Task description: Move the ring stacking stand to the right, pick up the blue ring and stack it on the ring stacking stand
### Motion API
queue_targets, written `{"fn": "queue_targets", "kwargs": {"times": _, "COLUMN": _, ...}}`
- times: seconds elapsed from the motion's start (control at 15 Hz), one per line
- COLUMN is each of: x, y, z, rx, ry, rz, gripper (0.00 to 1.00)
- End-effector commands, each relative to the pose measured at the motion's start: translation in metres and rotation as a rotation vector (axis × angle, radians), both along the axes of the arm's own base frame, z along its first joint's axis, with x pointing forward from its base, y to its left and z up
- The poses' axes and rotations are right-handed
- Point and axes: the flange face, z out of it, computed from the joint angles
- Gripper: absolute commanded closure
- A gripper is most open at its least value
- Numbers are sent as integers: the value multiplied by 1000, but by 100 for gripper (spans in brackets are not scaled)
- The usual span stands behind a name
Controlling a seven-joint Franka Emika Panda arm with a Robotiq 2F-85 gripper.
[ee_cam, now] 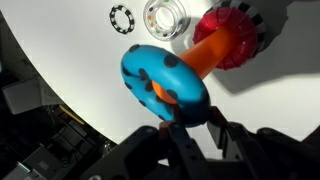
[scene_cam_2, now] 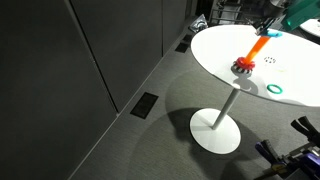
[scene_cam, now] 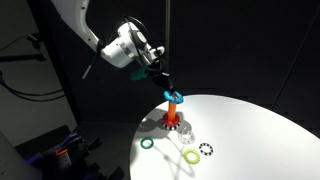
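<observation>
Gripper (ee_cam: 196, 123) clamps blue ring (ee_cam: 145, 68) threaded onto ring stacking stand (ee_cam: 230, 36).

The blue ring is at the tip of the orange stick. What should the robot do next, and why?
Probably open the jaws and let the blue ring drop. The tip of the orange peg shows through its hole, so it seems threaded, well above the red base.

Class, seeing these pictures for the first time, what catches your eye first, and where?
The blue ring, pinched in the gripper, sits at the tip of the ring stacking stand, orange peg showing through its hole. In an exterior view the white round table glows in a dark room, a dark green ring lying beside the stand.
</observation>
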Motion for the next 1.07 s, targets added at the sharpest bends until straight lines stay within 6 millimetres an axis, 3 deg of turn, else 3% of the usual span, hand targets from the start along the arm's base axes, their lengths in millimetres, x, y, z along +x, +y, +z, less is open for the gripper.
{"fn": "queue_targets", "kwargs": {"times": 0.0, "x": -11, "y": 1, "z": 5, "rx": -21, "ry": -45, "rz": -1, "gripper": 91}}
{"fn": "queue_targets", "kwargs": {"times": 0.87, "x": -13, "y": 2, "z": -12, "rx": -41, "ry": -72, "rz": -23, "gripper": 91}}
{"fn": "queue_targets", "kwargs": {"times": 0.93, "x": -13, "y": 2, "z": -12, "rx": -39, "ry": -70, "rz": -24, "gripper": 79}}
{"fn": "queue_targets", "kwargs": {"times": 1.0, "x": -13, "y": 2, "z": -12, "rx": -38, "ry": -69, "rz": -24, "gripper": 45}}
